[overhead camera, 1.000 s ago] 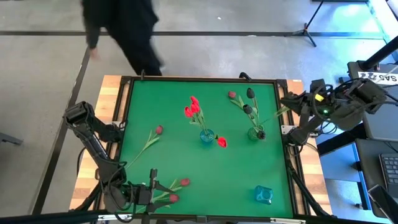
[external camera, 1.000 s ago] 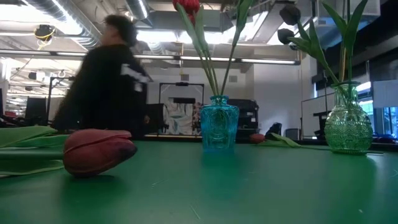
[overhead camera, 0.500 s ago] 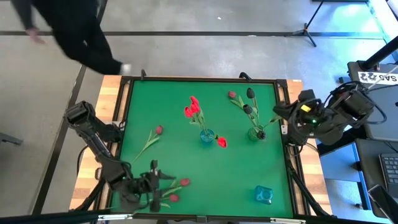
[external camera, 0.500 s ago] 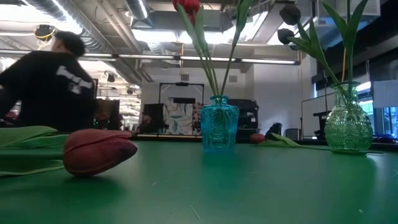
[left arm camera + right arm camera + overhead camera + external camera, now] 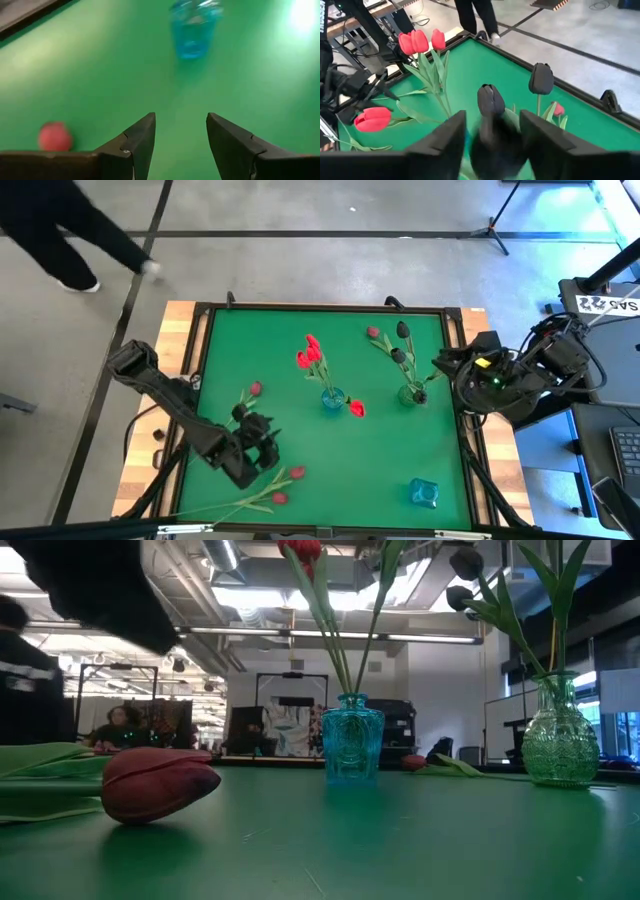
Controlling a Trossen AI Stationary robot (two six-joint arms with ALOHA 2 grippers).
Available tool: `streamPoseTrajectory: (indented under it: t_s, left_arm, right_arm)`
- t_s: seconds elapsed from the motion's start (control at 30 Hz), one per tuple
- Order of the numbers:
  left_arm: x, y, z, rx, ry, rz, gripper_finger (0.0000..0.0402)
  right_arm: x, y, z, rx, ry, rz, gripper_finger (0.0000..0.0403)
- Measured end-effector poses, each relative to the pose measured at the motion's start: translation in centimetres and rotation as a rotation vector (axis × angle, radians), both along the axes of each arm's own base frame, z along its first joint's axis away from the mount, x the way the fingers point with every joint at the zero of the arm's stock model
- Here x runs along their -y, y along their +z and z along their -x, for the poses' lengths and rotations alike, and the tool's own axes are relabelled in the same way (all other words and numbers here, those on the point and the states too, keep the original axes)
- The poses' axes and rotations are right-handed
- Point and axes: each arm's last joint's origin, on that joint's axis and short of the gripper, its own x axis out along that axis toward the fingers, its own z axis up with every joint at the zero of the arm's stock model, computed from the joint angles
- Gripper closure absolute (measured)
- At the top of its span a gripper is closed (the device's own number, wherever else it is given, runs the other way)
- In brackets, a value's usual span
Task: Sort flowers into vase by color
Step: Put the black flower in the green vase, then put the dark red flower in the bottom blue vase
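A blue vase holds red tulips. A clear green vase holds dark maroon tulips. Single tulips lie flat on the green table: a pink one, a pink one at the far side, two near the front edge. My left gripper hangs open above the table left of middle. My right gripper is open beside the maroon tulips.
A second blue vase stands near the table's right front corner. The table has a raised dark rim. A person walks on the floor beyond the far left corner. Bare green surface lies between the two blue vases.
My left gripper has swung from the table's near-left corner down and toward the middle, turning as it went, and now points toward the second blue vase. My right gripper has stayed beside the green vase. The person has walked away to the left.
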Motion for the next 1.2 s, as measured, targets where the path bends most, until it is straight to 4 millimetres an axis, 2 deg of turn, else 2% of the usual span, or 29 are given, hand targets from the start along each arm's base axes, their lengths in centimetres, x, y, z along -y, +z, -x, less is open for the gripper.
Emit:
streamPoseTrajectory:
  t_s: [0.17,0.27,0.37,0.53,0.67,0.87,1.0,1.2]
  left_arm:
    - [-2.6,-0.6,0.1,-0.086,0.157,0.014,0.0228]
    - [-4.0,-1.8,0.4,-0.167,0.225,0.056,0.0228]
    - [-5.4,-3.4,1.2,-0.235,0.298,0.095,0.0228]
    - [-7.8,-6.1,2.8,-0.308,0.447,0.129,0.0228]
    - [-9.0,-7.9,3.3,-0.322,0.482,0.191,0.0228]
    - [-10.2,-8.9,3.5,-0.287,0.527,0.214,0.0236]
    - [-10.6,-8.9,3.4,-0.278,0.550,0.219,0.0277]
    - [-10.8,-8.8,3.5,-0.283,0.548,0.168,0.0384]
  right_arm:
    - [0.1,0.0,0.0,-0.010,0.013,0.026,0.0131]
    - [0.0,0.0,0.0,-0.014,0.017,0.021,0.0094]
    - [0.0,0.0,0.1,-0.015,0.017,0.021,0.0073]
    - [0.0,0.0,0.0,-0.015,0.018,0.021,0.0071]
    - [0.0,0.0,0.0,-0.015,0.018,0.021,0.0080]
    - [0.0,0.0,0.0,-0.013,0.017,0.020,0.0083]
    - [0.0,0.1,0.0,-0.007,0.017,0.015,0.0084]
    - [-0.1,0.9,0.0,0.006,0.051,-0.023,0.0084]
